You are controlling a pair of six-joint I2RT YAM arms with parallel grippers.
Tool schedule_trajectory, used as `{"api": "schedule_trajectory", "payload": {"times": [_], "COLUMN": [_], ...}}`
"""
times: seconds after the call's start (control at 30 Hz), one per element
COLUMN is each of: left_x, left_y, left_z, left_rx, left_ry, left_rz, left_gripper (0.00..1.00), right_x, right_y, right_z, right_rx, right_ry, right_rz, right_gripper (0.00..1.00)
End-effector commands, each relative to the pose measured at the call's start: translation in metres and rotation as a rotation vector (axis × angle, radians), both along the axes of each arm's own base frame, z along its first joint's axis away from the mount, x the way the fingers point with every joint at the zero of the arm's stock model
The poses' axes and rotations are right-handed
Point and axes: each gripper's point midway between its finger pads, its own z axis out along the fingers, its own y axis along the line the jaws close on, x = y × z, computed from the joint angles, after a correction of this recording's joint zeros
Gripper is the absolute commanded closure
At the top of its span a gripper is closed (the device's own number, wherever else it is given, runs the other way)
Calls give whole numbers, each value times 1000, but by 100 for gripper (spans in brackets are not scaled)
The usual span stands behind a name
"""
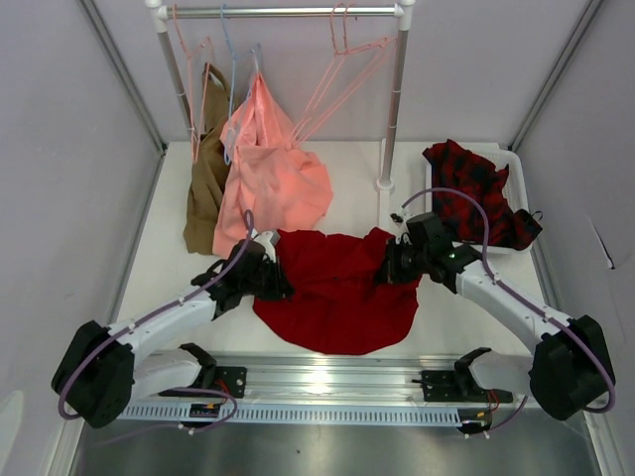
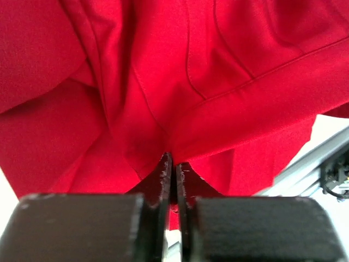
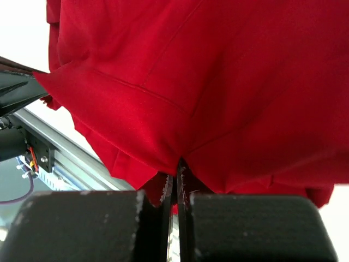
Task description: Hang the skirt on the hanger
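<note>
The deep-red skirt lies spread in the middle of the table near the front. My left gripper is shut on its left edge; the left wrist view shows red fabric pinched between the closed jaws. My right gripper is shut on its right upper edge; the right wrist view shows the cloth clamped the same way. A pale-pink wire hanger hangs tilted on the rail at the back right, apart from both grippers.
A garment rack stands at the back with a brown garment, a salmon-pink garment and more wire hangers. The rack's right post stands near the right gripper. A white tray holds a red-and-black checked garment.
</note>
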Motion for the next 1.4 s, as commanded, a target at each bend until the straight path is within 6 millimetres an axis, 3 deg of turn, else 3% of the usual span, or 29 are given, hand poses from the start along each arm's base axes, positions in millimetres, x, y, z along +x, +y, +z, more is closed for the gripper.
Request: {"api": "schedule_trajectory", "payload": {"times": [0.0, 0.03, 0.07, 0.27, 0.47, 0.63, 0.8, 0.9, 1.1, 1.37], "left_x": [26, 30, 30, 37, 35, 28, 10, 6, 11, 37], "left_y": [-5, -6, -8, -14, -17, -25, -54, -66, -81, -74], "left_z": [4, 8, 11, 48, 80, 87, 98, 98, 73, 47], "left_rx": [-21, -22, -26, -63, -83, -91, -66, -13, 86, 263], "left_ry": [-59, -70, -75, -167, -229, -246, -297, -326, -334, -349], "left_rz": [42, 40, 32, -3, -51, -124, -261, -286, -295, -201], "left_gripper": [87, 82, 71, 52, 45, 43, 43, 41, 39, 41], "right_x": [34, 34, 34, 40, 40, 38, 40, 38, 35, 30], "right_y": [12, 13, 14, 19, 26, 28, 25, 27, 25, 26], "right_z": [12, 8, 6, 7, 26, 37, 48, 53, 50, 50], "right_rx": [61, 56, 55, 65, 95, 103, 87, 92, 76, 83], "right_ry": [-125, -114, -109, -112, -127, -137, -151, -159, -145, -139], "right_rz": [-1, 5, 10, 37, 83, 108, 103, 128, 132, 150], "right_gripper": [99, 99, 99, 93, 94, 96, 95, 95, 96, 96]}}
